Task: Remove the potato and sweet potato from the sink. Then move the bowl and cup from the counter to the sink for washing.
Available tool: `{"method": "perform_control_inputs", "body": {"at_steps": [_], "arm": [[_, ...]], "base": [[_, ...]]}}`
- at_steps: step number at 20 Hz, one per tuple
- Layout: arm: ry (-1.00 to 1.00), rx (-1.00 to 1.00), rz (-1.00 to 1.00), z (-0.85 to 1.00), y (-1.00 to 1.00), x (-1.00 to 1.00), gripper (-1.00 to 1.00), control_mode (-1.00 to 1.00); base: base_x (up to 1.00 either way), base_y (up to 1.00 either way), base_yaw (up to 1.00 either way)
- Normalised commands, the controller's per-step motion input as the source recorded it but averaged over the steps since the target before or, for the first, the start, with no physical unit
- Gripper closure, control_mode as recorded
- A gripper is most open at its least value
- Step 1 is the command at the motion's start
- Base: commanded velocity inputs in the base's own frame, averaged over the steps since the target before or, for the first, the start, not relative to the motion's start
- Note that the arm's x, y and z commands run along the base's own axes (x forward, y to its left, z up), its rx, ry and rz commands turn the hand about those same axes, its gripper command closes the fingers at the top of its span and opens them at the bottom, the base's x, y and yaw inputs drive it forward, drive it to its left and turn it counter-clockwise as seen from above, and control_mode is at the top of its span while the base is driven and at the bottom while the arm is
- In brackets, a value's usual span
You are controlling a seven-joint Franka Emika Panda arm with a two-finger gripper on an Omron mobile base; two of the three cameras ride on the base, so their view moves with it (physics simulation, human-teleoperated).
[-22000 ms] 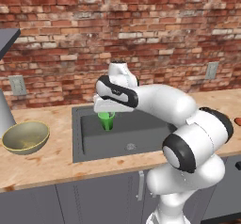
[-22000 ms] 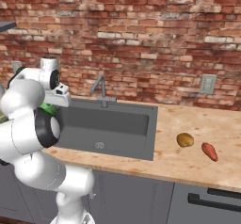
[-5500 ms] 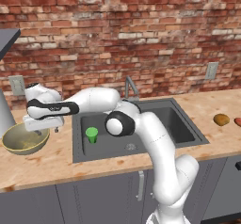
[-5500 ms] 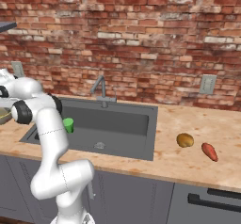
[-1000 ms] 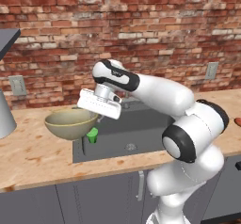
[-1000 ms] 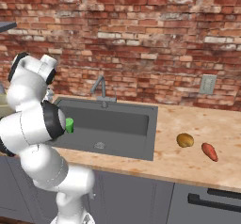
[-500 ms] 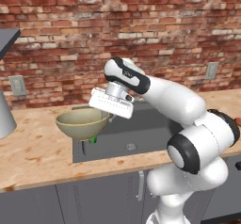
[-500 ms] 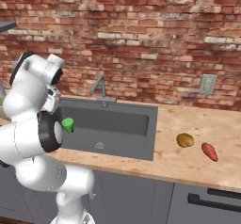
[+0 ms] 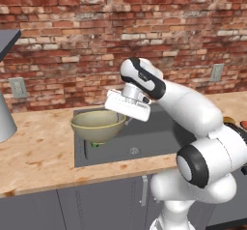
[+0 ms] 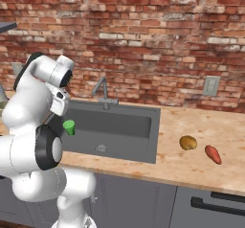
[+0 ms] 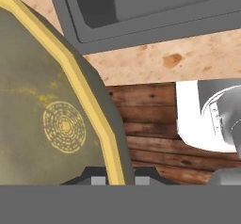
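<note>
Left base view: the hand [image 9: 121, 112] is clamped on the right rim of the bowl [image 9: 98, 126], which hangs in the air over the left end of the sink [image 9: 144, 139]; a sliver of the green cup [image 9: 95, 145] peeks out below it, already in the basin.

Right base view: the cup [image 10: 69, 127] stands at the sink's left end, while the potato [image 10: 188, 142] and sweet potato [image 10: 213, 154] lie on the desk [image 10: 210, 172] to the right, so step 1 looks done.

Hand view: the bowl's yellow rim [image 11: 84, 100] runs between the 2 finger tips, speckled inside facing the camera.

Judged step: carrying the bowl, the last item. Next it needs lowering beside the cup, then letting go.
</note>
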Motion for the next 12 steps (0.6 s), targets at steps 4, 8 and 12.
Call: {"method": "perform_control_inputs", "body": {"at_steps": [4,8,12], "arm": [[0.0,0.0,0.01,0.06,-0.44,-0.08,1.0,-1.0],[0.0,0.0,0.01,0.07,-0.41,-0.08,1.0,-1.0],[0.0,0.0,0.01,0.02,-0.42,-0.11,1.0,-1.0]], "base": [[0.0,0.0,0.0],[0.0,0.0,0.0],[0.0,0.0,0.0]]}}
